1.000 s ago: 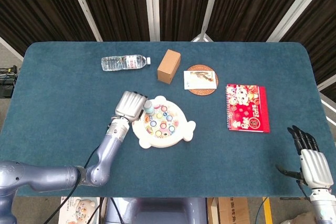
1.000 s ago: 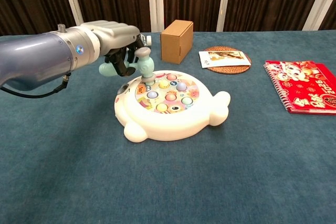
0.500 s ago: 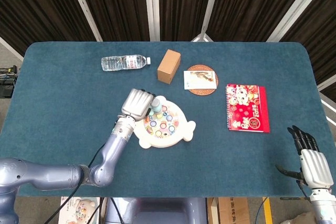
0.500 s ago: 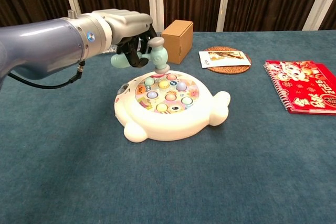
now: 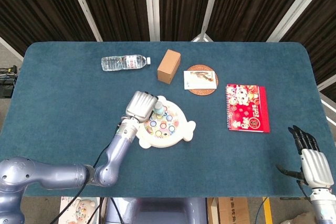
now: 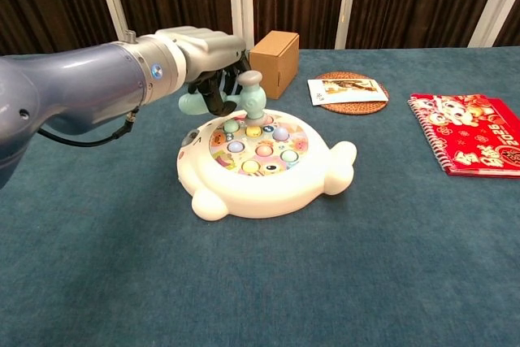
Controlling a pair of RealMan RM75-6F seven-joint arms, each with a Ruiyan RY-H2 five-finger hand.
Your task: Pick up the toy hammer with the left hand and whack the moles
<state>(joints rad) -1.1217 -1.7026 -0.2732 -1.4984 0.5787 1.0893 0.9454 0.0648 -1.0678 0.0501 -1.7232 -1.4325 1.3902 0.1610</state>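
red notebook [image 5: 247, 107]: cover carries "2026" in gold digits, readable in the head view, running sideways along the cover; other cover print is cartoon art, no legible words.
card on the round coaster [image 5: 200, 79]: has printed marks, too small to read.
water bottle [image 5: 124, 63]: label present, text not legible.
cardboard box [image 6: 273, 63]: plain faces, no readable print.
mole game board [image 6: 268, 188]: coloured pictures round the moles, no legible text.
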